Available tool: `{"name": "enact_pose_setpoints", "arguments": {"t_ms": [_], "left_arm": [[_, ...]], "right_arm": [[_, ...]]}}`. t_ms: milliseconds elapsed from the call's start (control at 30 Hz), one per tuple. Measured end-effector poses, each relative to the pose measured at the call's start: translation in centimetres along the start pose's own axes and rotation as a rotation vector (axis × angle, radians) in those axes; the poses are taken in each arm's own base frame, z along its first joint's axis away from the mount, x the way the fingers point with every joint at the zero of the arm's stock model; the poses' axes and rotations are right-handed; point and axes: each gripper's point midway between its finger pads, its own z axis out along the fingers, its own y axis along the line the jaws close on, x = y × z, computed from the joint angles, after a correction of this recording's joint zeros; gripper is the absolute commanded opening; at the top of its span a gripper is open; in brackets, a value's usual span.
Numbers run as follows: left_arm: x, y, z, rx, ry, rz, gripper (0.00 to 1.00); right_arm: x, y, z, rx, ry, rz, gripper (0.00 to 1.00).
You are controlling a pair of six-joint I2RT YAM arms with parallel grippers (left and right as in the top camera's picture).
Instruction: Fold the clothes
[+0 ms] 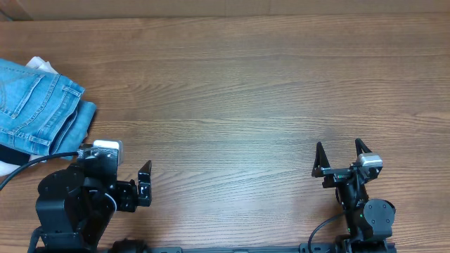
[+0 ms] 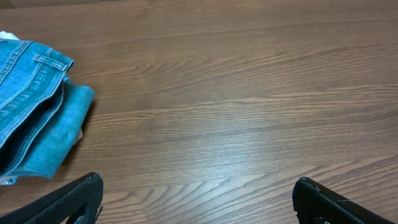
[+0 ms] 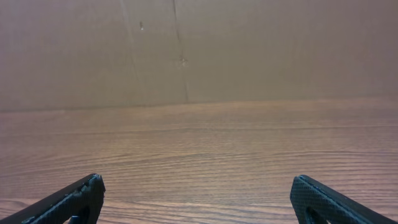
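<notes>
The light-blue jeans (image 1: 39, 105) lie folded in a stack at the table's far left edge. They also show at the left of the left wrist view (image 2: 31, 112), with stitched seams on top. My left gripper (image 2: 198, 186) is open and empty, high over bare wood to the right of the jeans. In the overhead view only one of its fingers (image 1: 144, 184) is plain, near the front left. My right gripper (image 1: 339, 151) is open and empty at the front right, far from the jeans; it also shows in the right wrist view (image 3: 198, 186).
A white garment (image 1: 42, 65) peeks out behind the jeans. A dark strip of cloth (image 1: 10, 154) lies under their front edge. The wooden table (image 1: 239, 91) stretches between the arms. A brown cardboard wall (image 3: 186, 50) stands behind the table.
</notes>
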Motion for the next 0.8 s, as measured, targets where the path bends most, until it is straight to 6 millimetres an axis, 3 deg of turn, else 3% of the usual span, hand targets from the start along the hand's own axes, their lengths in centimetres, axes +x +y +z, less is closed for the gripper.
{"name": "enact_pose_setpoints", "arguments": {"t_ms": [167,400,567,800], "left_arm": [[0.4,0.5,-0.1,-0.024,0.002,-0.012,1.0],[3.4,1.2,0.4,-0.073,-0.117,-0.008,1.0],[4.7,1.6,2.9,-0.086,-0.246,0.012,1.0],[3.0,2.4,6.8,-0.105,-0.507,0.047,1.0]], "right_arm": [[0.0,0.0,0.0,0.0,0.0,0.0,1.0],[0.0,0.0,0.0,0.0,0.0,-0.001,1.0],[0.0,0.0,0.0,0.0,-0.001,0.0,1.0],[0.0,0.0,0.0,0.0,0.0,0.0,1.0]]}}
